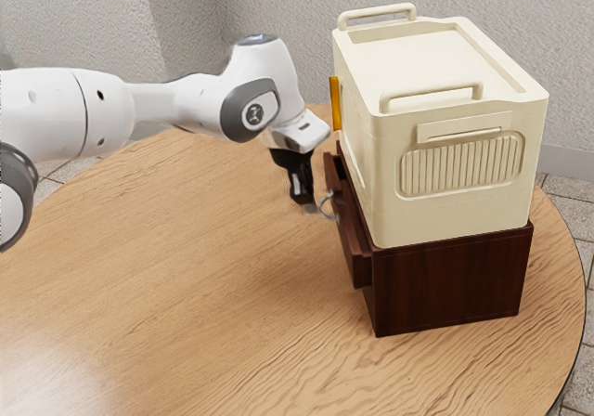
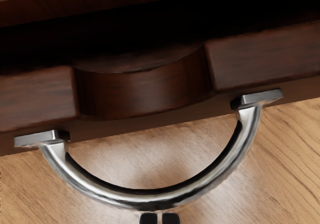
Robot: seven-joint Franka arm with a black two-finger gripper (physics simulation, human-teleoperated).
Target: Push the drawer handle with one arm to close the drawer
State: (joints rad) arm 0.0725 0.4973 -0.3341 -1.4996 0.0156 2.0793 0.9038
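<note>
My gripper (image 1: 303,199) points down beside the handle (image 1: 327,205) of the dark wooden drawer (image 1: 348,226). That drawer stands partly out of its cabinet (image 1: 450,281), with a dark gap behind its front. From my hand, the curved silver handle (image 2: 150,198) spans the drawer front (image 2: 145,91), below a scooped notch. The gripper (image 2: 160,218) has its two black fingertips nearly together, shut with nothing between them. They sit at the outer side of the handle's curve, near its middle; whether they touch it I cannot tell.
A large cream box (image 1: 445,147) with two top handles rests on the cabinet. A thin yellow-orange piece (image 1: 336,103) sticks out at the box's side, above the drawer. The round wooden table (image 1: 204,277) extends under the arm, its edge curving behind the cabinet.
</note>
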